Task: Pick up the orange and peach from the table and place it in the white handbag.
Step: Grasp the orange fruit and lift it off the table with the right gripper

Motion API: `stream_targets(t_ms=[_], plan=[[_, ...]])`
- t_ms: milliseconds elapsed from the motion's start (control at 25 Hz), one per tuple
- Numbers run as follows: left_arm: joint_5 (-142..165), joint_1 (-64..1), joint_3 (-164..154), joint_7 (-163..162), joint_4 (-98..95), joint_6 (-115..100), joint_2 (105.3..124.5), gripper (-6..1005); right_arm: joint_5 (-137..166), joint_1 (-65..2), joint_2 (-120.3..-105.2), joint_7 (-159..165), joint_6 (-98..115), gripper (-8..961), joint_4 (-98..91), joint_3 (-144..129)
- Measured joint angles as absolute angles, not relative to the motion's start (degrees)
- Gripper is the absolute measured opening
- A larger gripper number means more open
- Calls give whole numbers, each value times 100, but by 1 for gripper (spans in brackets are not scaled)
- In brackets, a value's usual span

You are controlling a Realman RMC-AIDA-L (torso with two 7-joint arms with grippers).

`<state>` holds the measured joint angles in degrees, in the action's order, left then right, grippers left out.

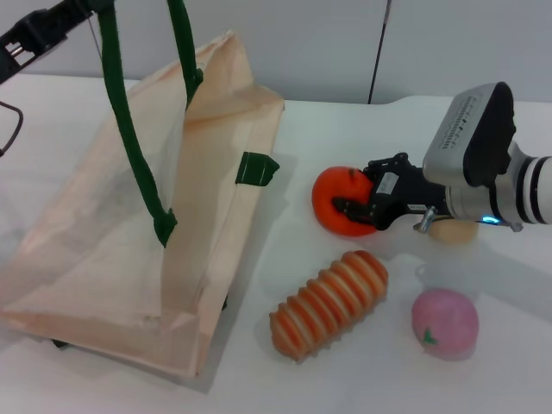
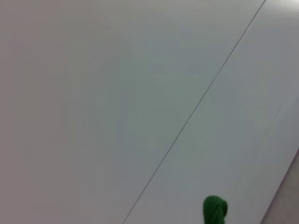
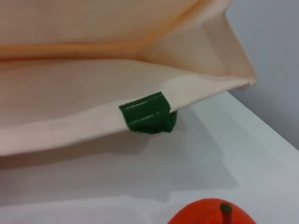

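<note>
— Two arms are in view, yes? Where is each?

— Yes. The right gripper (image 1: 355, 205) reaches in from the bench's right edge, low over the white bench (image 1: 362, 379). Its jaws are closing around the orange (image 1: 341, 200), one dark finger across the front of the fruit. The left gripper (image 1: 39, 34) is up at the far left corner, at the top of the green handles (image 1: 129, 129) of the white handbag (image 1: 129, 250). Its jaws are closed on them.

— And the bag itself?

— It lies on the left half of the bench, its mouth side lifted by the handles and facing right. A green side tab (image 1: 258, 168) sticks out toward the orange. In the right wrist view the tab (image 3: 148, 113) hangs just above the bench, with the orange's top and stem (image 3: 225, 208) near it.

— The peach?

— The peach (image 1: 444, 323) sits untouched near the bench's front right, well apart from the bag. A ribbed orange-and-cream item (image 1: 329, 302) lies between it and the bag, and a pale beige fruit (image 1: 454, 230) peeks out under the right arm.
</note>
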<state>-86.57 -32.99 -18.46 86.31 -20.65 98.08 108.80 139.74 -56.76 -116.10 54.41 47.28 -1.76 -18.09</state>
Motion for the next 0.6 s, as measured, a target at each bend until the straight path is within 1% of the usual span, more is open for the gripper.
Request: stream_targets(t_ms=[560,600], plan=[[-8657,-3287,-1846,8631,-2065,9809,10880,120,13957,-5661,-11619,5441,4845,438,-197,-1879],[-8657,-3287,-1846,8631,-2065,9809,10880,121,13945,-5652,-11619,5440,4900,421,-215,-1866]])
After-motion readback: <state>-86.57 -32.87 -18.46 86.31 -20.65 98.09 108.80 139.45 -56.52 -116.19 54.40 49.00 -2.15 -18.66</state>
